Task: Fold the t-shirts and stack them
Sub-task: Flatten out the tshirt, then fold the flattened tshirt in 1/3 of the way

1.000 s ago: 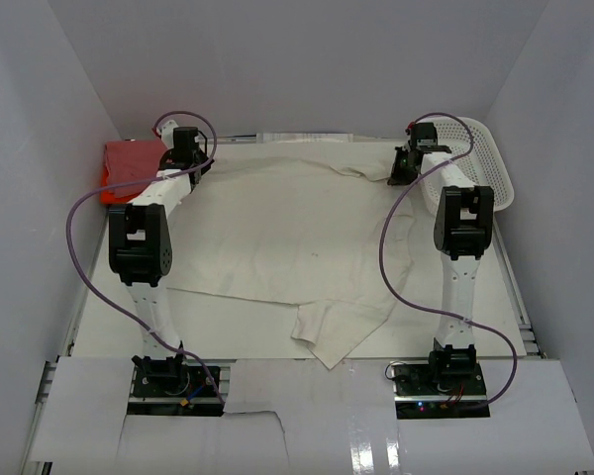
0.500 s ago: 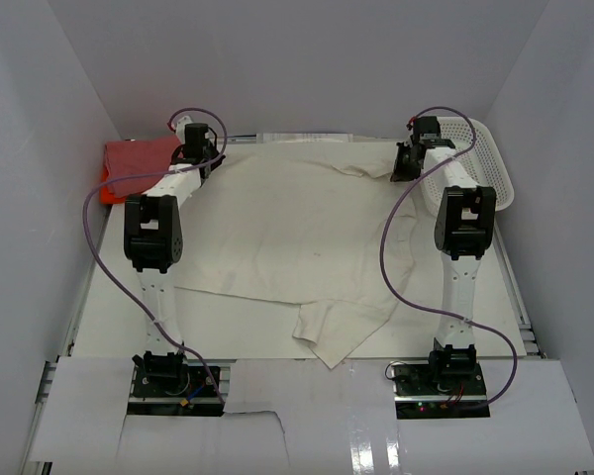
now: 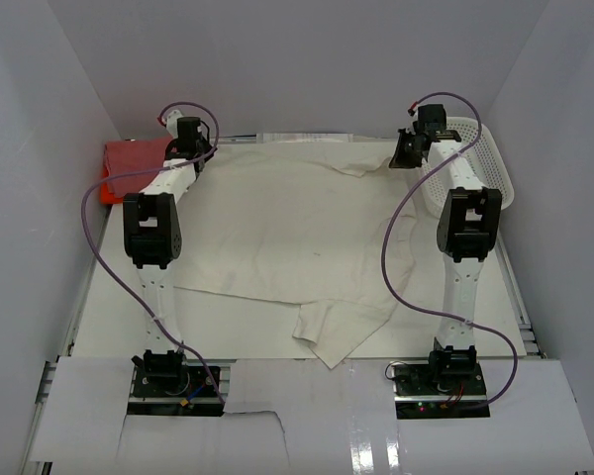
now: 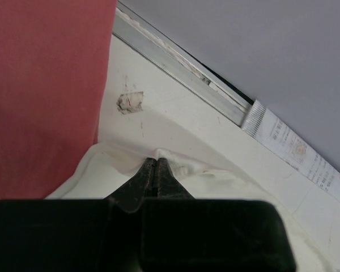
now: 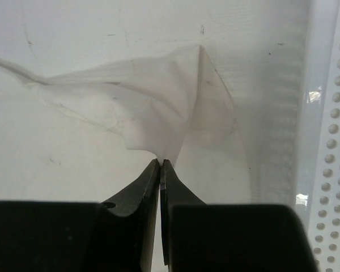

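Observation:
The cream t-shirt (image 3: 297, 228) lies spread across the table, its near corner folded over. My left gripper (image 3: 200, 155) is shut on its far left edge; the left wrist view shows the gripper (image 4: 153, 161) pinching cream cloth (image 4: 204, 173). My right gripper (image 3: 404, 156) is shut on the shirt's far right edge; the right wrist view shows the gripper (image 5: 160, 162) pinching a lifted flap (image 5: 164, 102). The folded dusty pink-red t-shirt (image 3: 134, 160) lies at the far left on the orange t-shirt (image 3: 105, 193), and fills the left of the left wrist view (image 4: 45, 90).
A white mesh basket (image 3: 483, 163) stands at the far right; its holed wall shows in the right wrist view (image 5: 334, 141). The enclosure's back wall and a metal rail (image 4: 181, 62) run just beyond the left gripper.
Both grippers have moved toward the back wall with the cream shirt's far edge, pulling it a little further back. The left arm shifted slightly toward the back wall.

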You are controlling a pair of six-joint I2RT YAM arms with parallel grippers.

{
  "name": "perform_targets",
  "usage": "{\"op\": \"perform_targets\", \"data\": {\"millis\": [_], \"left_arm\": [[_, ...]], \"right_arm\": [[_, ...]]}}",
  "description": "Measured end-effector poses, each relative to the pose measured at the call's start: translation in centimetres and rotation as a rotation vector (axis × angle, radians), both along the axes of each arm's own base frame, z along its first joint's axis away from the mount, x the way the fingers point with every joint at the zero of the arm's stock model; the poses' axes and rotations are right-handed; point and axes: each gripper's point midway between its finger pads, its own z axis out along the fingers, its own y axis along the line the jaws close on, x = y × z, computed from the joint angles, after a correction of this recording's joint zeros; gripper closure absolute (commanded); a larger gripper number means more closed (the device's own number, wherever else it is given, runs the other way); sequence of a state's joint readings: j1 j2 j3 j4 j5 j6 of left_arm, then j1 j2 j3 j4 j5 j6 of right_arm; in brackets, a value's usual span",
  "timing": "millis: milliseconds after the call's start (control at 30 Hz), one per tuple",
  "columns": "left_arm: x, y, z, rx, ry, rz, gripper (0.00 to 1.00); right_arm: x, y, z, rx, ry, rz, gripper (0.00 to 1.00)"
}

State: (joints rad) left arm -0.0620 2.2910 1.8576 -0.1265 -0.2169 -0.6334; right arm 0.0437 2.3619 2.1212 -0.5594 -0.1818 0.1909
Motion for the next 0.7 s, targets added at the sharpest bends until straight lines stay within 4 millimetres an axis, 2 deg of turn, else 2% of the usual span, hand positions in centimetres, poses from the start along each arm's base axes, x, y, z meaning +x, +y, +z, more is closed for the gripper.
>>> {"op": "perform_targets", "data": {"millis": [100, 200, 400, 700], "left_arm": [[0.8, 1.3, -0.5, -0.01, -0.004, 0.015, 1.0], [0.9, 2.2, -1.8, -0.021, 0.014, 0.018, 1.0], [1.0, 2.9, -3.8, -0.023, 0.041, 0.014, 1.0], [1.4, 3.7, -3.5, -0.046, 0.023, -0.004, 1.0]], "right_arm": [[0.0, 0.2, 1.3, 0.009, -0.023, 0.013, 0.92], [-0.3, 0.5, 2.4, 0.019, -0.039, 0.026, 0.92], [-2.1, 1.3, 3.3, 0.036, -0.038, 0.056, 0.92], [-4.1, 2.2, 3.7, 0.042, -0.029, 0.081, 0.92]]}}
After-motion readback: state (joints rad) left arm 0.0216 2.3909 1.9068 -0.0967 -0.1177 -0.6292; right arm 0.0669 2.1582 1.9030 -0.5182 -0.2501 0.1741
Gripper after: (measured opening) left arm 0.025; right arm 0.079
